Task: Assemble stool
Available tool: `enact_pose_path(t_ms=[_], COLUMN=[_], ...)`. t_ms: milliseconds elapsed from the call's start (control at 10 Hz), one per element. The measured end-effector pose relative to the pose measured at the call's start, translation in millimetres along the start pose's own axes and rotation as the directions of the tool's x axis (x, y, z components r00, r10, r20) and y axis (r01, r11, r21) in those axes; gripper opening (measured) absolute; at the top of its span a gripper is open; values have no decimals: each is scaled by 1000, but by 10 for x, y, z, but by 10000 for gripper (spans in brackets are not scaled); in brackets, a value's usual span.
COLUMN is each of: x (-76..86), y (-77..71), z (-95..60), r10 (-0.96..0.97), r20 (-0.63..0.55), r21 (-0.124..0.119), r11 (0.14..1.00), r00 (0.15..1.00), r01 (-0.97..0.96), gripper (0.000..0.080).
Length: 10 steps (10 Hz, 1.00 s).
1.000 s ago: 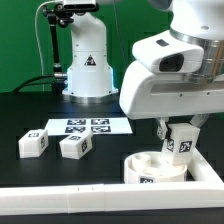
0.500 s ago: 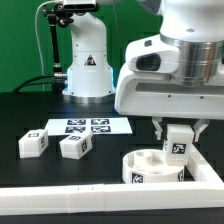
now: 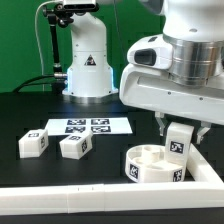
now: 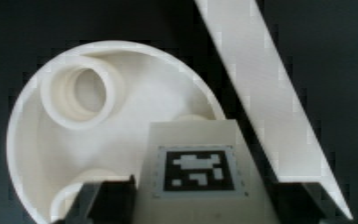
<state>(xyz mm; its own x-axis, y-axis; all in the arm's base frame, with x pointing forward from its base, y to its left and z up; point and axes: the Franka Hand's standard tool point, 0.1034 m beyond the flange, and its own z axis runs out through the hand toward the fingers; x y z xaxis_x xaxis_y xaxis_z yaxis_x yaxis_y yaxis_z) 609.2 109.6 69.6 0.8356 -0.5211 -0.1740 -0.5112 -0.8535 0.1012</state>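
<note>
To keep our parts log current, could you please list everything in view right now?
seat: one, white, round, exterior view's right, beside the border wall.
held leg: one, white, tagged, over the seat.
loose legs: two, white, exterior view's left.
marker board: one, white, behind the loose legs.
border wall: one, white, front edge.
table: one, black.
arm base: one, white, at the back.
gripper: one, shut on the held leg.

**Tagged leg gripped over seat, beside wall**

The gripper point(image 4: 201, 202) clamps a white block leg point(image 4: 197, 160), one dark finger point(image 4: 105, 200) on each side, square tag facing the camera. The leg overlaps the round seat point(image 4: 51, 130), near its round socket point(image 4: 83, 90). The long white wall point(image 4: 265, 80) runs just beside the seat. The tabletop point(image 4: 16, 35) is black.
</note>
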Motion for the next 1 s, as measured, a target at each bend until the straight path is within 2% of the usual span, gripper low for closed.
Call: enact_pose_path(t_ms=[100, 200, 300, 700, 1000], x=[9, 22, 20, -1, -1], y=[-20, -26, -36, -82, -93], z=[-10, 3, 15, 14, 8], r10=[120, 226, 301, 490, 660], r20=[-8, -10, -12, -2, 31], r21=[17, 52, 64, 73, 79], r11=[993, 973, 952, 870, 747], r00=[993, 974, 954, 872, 750], r01=[-120, -225, -300, -488, -660], gripper=[345, 345, 345, 345, 345])
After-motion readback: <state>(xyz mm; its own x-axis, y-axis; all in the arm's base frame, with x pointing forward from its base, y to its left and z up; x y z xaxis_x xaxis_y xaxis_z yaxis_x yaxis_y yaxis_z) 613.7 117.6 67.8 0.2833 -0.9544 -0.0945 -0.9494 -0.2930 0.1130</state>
